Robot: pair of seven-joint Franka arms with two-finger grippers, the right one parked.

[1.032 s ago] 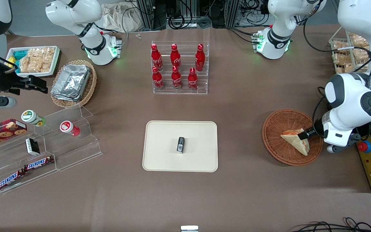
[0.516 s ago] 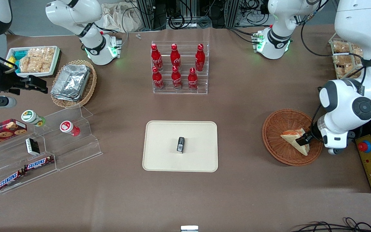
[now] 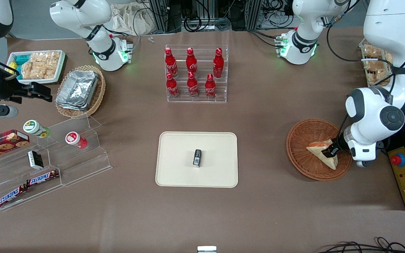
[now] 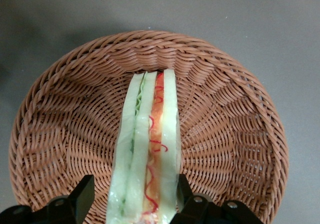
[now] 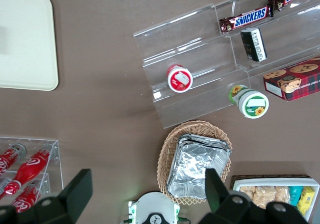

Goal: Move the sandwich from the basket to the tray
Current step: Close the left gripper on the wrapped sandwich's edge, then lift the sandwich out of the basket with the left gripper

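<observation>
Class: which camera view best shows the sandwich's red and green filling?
The left wrist view: the triangular pale-bread sandwich shows its layered cut edge between the gripper fingers. The front view shows mostly its flat face; the right wrist view misses it.

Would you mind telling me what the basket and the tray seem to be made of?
The basket looks like woven wicker, reddish-brown and matte: interlaced strands radiate beneath the sandwich, which the gripper straddles with open fingers. The tray appears to be smooth cream plastic or a similar moulded material, judging by its even surface, rounded corners and low rim.
</observation>
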